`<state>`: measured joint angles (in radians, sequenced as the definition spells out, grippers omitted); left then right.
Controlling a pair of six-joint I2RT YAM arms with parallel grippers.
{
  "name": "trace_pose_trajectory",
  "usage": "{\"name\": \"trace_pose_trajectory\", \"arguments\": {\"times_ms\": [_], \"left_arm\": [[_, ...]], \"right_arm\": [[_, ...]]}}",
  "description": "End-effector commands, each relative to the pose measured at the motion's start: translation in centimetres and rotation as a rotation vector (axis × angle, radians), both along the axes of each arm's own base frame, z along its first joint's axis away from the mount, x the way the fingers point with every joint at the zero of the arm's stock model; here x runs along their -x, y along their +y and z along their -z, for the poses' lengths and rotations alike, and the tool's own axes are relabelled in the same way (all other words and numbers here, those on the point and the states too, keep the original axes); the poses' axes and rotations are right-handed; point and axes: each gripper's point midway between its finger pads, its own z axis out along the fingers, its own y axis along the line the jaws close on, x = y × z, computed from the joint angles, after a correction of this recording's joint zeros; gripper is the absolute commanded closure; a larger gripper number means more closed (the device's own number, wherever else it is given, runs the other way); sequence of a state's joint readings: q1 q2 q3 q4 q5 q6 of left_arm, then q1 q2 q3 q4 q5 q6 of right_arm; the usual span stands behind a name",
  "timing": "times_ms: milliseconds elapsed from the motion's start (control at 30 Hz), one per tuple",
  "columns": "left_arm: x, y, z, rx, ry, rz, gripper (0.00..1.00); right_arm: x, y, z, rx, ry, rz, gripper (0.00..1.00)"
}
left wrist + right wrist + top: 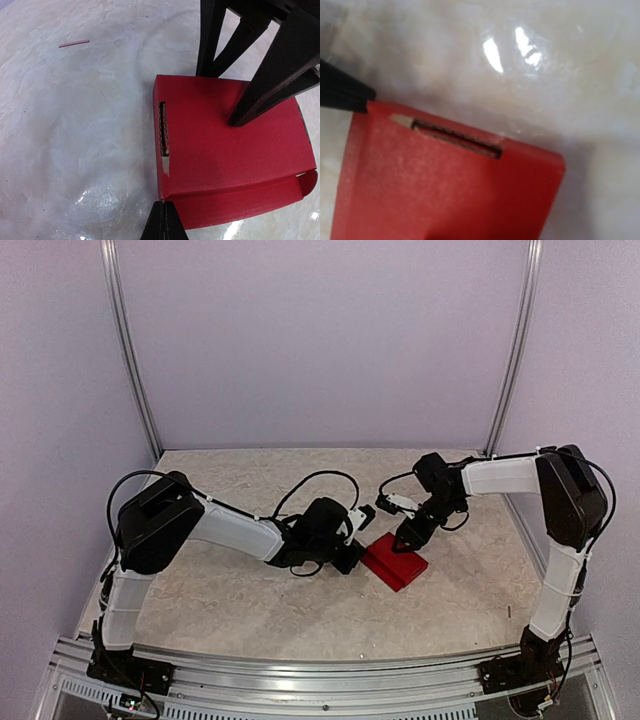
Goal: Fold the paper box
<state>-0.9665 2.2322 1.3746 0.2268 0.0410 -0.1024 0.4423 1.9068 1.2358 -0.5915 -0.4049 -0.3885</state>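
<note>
Bright red thin-card paper box sits centre-right of the top view on the pale speckled table, between the 2 grippers. It looks nearly done: already a closed flat rectangular box, top panel down. In the left wrist view the box fills the centre-right, with 1 side tab seated in a narrow slot on its left edge. The same slot runs along the box's upper edge in the right wrist view, where the box takes up the lower half. Left to do, as a guess: the long front flap along the bottom of the left wrist view looks folded but not tucked, and its rounded ear pokes out at lower right. Left gripper has its jaws together. Its tips touch the box's lower-left corner at the bottom edge of the frame; cannot tell if any card is pinched. Right gripper has its jaws apart and nothing clamped. 1 finger presses down on the top panel, and the other finger stands just past the box's far edge at the top of the frame. Next step likely calls for holding the lid flat while that front flap goes in.
</note>
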Motion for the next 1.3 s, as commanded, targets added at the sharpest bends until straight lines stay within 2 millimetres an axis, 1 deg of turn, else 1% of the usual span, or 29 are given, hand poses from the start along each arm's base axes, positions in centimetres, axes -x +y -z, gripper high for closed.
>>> {"name": "trace_pose_trajectory", "arguments": {"times_ms": [0, 200, 400, 500, 567, 600, 633, 667, 700, 733, 800, 833, 867, 900, 933, 1033, 1067, 1100, 1133, 1167, 1200, 1233, 1267], "left_arm": [[-1.4, -0.3, 0.7, 0.0, 0.014, -0.031, 1.0], [-2.5, -0.7, 0.7, 0.0, 0.022, -0.074, 1.0], [-3.2, -1.1, 0.0, 0.011, 0.004, -0.106, 1.0], [-3.5, -1.0, -0.2, 0.01, -0.004, -0.116, 0.91], [-3.3, -0.6, -0.8, 0.018, -0.032, -0.126, 0.83], [-3.3, -0.4, -1.5, 0.03, -0.062, -0.137, 0.8], [-3.1, -0.1, -2.8, 0.044, -0.087, -0.144, 0.78], [-2.9, 0.5, -2.9, 0.036, -0.099, -0.155, 0.76], [-2.8, 0.8, -3.8, 0.039, -0.116, -0.163, 0.74], [-2.5, 1.0, -4.4, 0.036, -0.133, -0.17, 0.72], [-1.5, 1.4, -6.8, 0.044, -0.188, -0.183, 0.67], [-0.8, 1.4, -7.4, 0.047, -0.214, -0.178, 0.64], [0.1, 1.3, -8.8, 0.067, -0.246, -0.164, 0.62], [1.0, 1.2, -9.3, 0.076, -0.266, -0.149, 0.6], [2.0, 0.8, -10.2, 0.093, -0.283, -0.132, 0.59], [4.7, -0.9, -11.0, 0.126, -0.287, -0.078, 0.58], [5.4, -1.7, -11.0, 0.137, -0.275, -0.055, 0.59], [6.1, -2.6, -10.1, 0.132, -0.254, -0.027, 0.6], [6.6, -3.5, -9.8, 0.134, -0.232, -0.005, 0.63], [7.2, -4.4, -8.8, 0.127, -0.199, 0.025, 0.65], [7.8, -5.2, -8.2, 0.13, -0.168, 0.058, 0.66], [8.4, -5.8, -6.8, 0.121, -0.137, 0.087, 0.67], [8.9, -6.3, -6.0, 0.119, -0.115, 0.109, 0.67]], "right_arm": [[2.2, -0.1, 2.7, 0.072, 0.052, -0.036, 0.58], [2.2, -0.4, 3.1, 0.086, 0.052, 0.0, 0.61], [2.4, -0.4, 3.4, 0.086, 0.067, 0.015, 0.62], [2.3, -0.4, 3.6, 0.086, 0.074, 0.021, 0.63], [2.2, -0.5, 3.6, 0.086, 0.075, 0.029, 0.63], [2.1, -0.6, 3.7, 0.091, 0.074, 0.034, 0.63], [1.9, -0.7, 3.7, 0.095, 0.07, 0.043, 0.63], [1.7, -0.8, 3.7, 0.101, 0.063, 0.05, 0.63], [1.5, -1.0, 3.6, 0.107, 0.058, 0.058, 0.63], [1.3, -1.2, 3.6, 0.111, 0.053, 0.067, 0.62], [1.2, -1.4, 3.6, 0.11, 0.051, 0.073, 0.62], [1.1, -1.4, 3.5, 0.109, 0.051, 0.075, 0.62], [1.2, -1.5, 3.5, 0.108, 0.053, 0.076, 0.62], [1.2, -1.5, 3.5, 0.109, 0.053, 0.075, 0.62], [1.1, -1.6, 3.6, 0.109, 0.053, 0.078, 0.62], [1.1, -1.6, 3.6, 0.105, 0.056, 0.078, 0.62], [1.1, -1.6, 3.7, 0.106, 0.06, 0.079, 0.62], [1.1, -1.6, 3.8, 0.105, 0.063, 0.079, 0.62], [1.1, -1.6, 3.8, 0.104, 0.065, 0.079, 0.62], [1.2, -1.6, 3.9, 0.103, 0.069, 0.08, 0.62], [1.2, -1.6, 3.9, 0.102, 0.072, 0.079, 0.62], [1.2, -1.6, 4.0, 0.103, 0.074, 0.08, 0.62], [1.2, -1.6, 4.0, 0.102, 0.074, 0.079, 0.62]]}}
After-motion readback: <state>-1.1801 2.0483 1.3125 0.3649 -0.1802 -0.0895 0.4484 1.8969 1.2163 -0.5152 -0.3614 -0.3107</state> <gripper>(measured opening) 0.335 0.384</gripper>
